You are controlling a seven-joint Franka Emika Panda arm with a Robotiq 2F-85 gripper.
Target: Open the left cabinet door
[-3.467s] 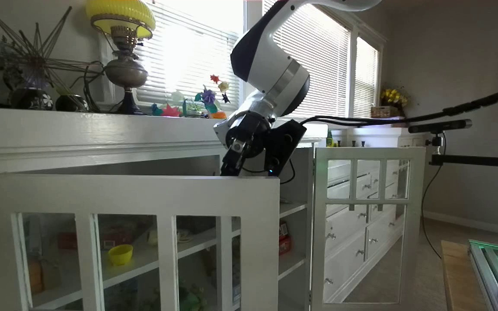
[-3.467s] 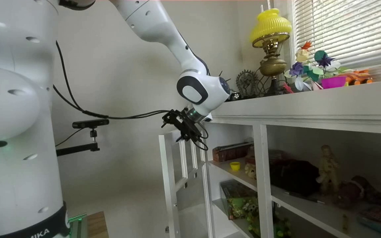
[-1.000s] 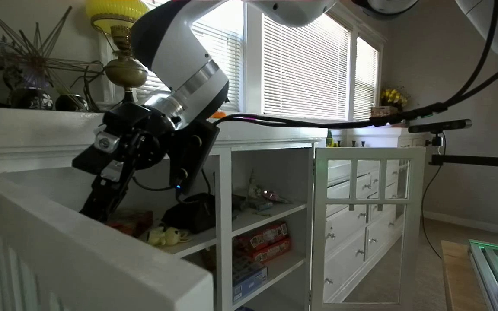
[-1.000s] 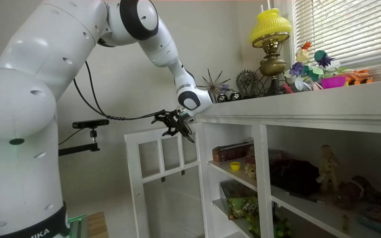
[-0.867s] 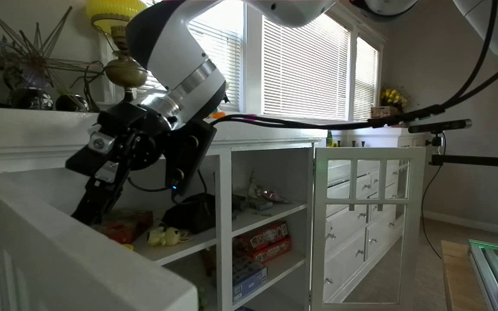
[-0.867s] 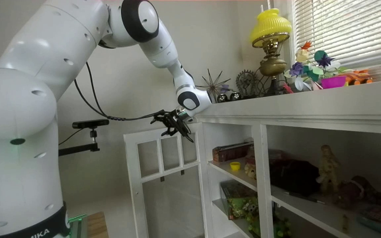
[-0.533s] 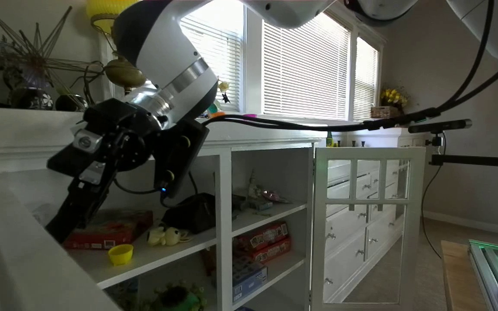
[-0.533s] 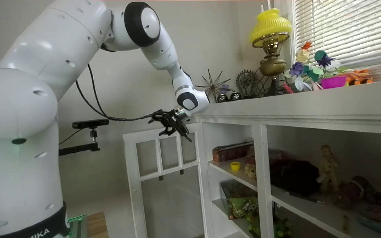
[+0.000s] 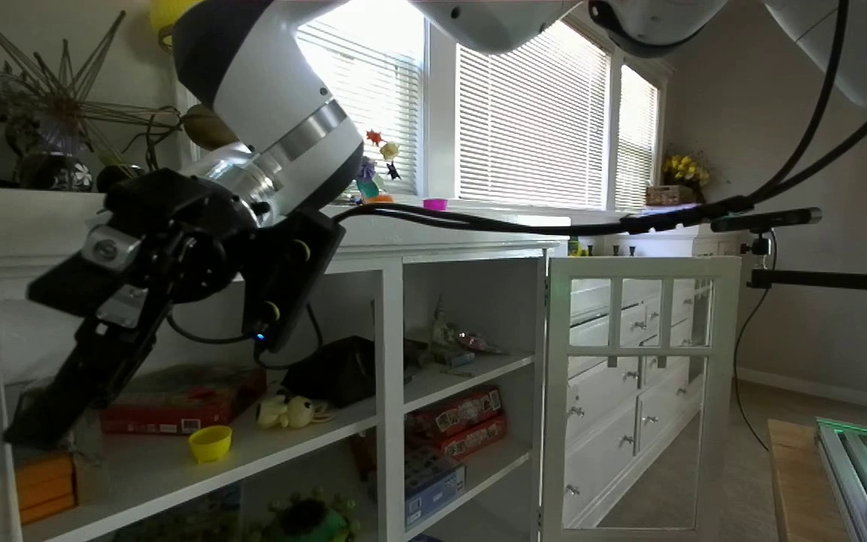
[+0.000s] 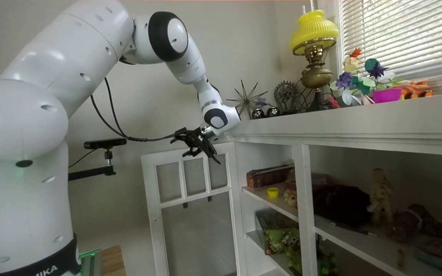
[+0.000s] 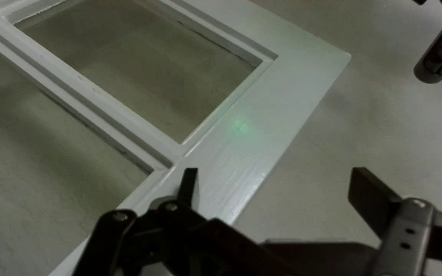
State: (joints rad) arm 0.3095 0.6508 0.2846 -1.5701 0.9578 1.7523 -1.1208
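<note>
- The left cabinet door [image 10: 196,197] stands open, turned outward from the front of the cabinet [image 10: 306,207], at the end near the wall [image 10: 129,207].
- Its long axis is upright; in an exterior view, one long side is next to the cabinet and the free side points away from it.
- In the wrist view the door appears slanted, and one corner points to the upper right.
- The gripper [image 11: 275,172] is spread: its fingers [image 11: 370,195] stand well apart, one in front of the door and the other in front of the wall.
- Whether a finger touches the door, I cannot tell surely.
- A yellow cup [image 9: 210,446] sits upright on the shelf [image 9: 147,474] inside.
</note>
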